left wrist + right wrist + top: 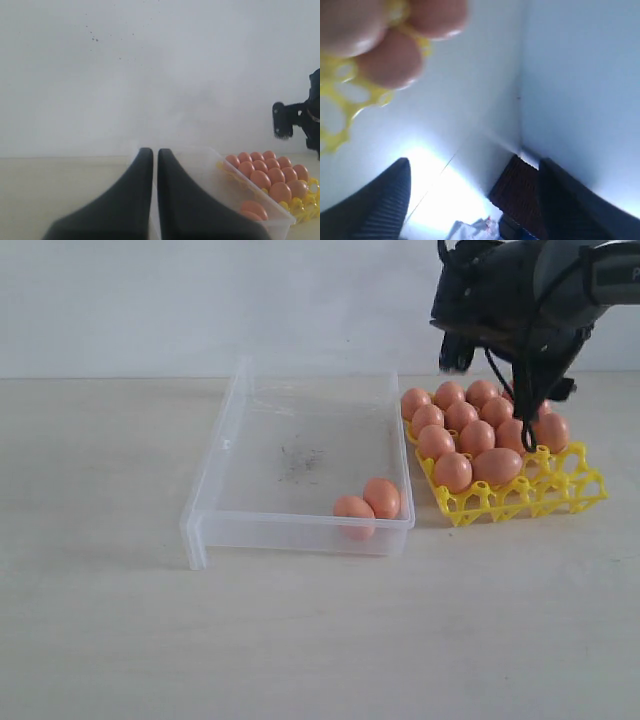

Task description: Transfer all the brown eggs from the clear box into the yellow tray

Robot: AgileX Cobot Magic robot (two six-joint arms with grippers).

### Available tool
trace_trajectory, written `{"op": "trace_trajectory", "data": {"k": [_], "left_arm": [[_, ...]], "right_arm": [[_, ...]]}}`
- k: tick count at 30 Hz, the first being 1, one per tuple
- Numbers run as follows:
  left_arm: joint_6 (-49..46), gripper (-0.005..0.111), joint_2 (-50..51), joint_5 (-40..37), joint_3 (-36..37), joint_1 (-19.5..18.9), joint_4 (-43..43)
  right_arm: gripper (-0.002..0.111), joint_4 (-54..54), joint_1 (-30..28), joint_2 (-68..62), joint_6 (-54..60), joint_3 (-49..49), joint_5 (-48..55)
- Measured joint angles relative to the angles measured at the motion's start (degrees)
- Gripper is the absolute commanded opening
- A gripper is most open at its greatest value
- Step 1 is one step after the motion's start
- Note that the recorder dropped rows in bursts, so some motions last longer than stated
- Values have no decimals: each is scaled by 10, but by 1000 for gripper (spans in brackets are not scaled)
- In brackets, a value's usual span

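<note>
Jaws on right gripper (pixel 472 170) gape empty over bright yellow lattice tray (pixel 562 492), left gripper (pixel 155 153) pinched closed; two smooth brown oval eggs (pixel 381 497) sit in shallow clear plastic box (pixel 214 472), front corner by tray, likely light, slick, fragile, so pinch gently mid-body.

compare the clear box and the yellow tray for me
The clear box is see-through with solid low walls; the yellow tray is an opaque open lattice. The clear box is the larger one, the yellow tray smaller. The clear box holds only two brown eggs; the yellow tray holds many more eggs, a few front cups bare. Both sit flat on the table, side by side.
</note>
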State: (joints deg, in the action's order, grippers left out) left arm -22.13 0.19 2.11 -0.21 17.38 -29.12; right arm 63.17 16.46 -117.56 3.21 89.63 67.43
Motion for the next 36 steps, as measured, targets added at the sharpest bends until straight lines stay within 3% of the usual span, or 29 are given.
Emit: {"op": "trace_trajectory", "data": {"k": [1, 2, 3, 4, 5, 6, 8, 10, 16, 36], "left_arm": [[0, 4, 0, 0, 0, 0, 0], [0, 4, 0, 0, 0, 0, 0], [0, 4, 0, 0, 0, 0, 0], [0, 4, 0, 0, 0, 0, 0], [0, 4, 0, 0, 0, 0, 0], [0, 4, 0, 4, 0, 0, 0], [0, 4, 0, 5, 0, 0, 0], [0, 4, 0, 5, 0, 0, 0], [0, 4, 0, 9, 0, 0, 0], [0, 4, 0, 9, 0, 0, 0]], "right_arm": [[16, 16, -8, 28, -103, 0, -41], [-1, -33, -24, 63, -175, 0, -93], [0, -94, -38, 84, -199, 0, -124], [0, -245, -76, 124, -204, -13, -185], [0, -343, -96, 139, -181, -30, -219], [0, -533, -126, 151, -96, -73, -264], [0, -710, -148, 150, 11, -140, -299], [0, -758, -160, 149, 39, -187, -332], [0, -798, -191, 159, 57, -278, -428], [0, -715, -187, 127, 10, -282, -467]]}}
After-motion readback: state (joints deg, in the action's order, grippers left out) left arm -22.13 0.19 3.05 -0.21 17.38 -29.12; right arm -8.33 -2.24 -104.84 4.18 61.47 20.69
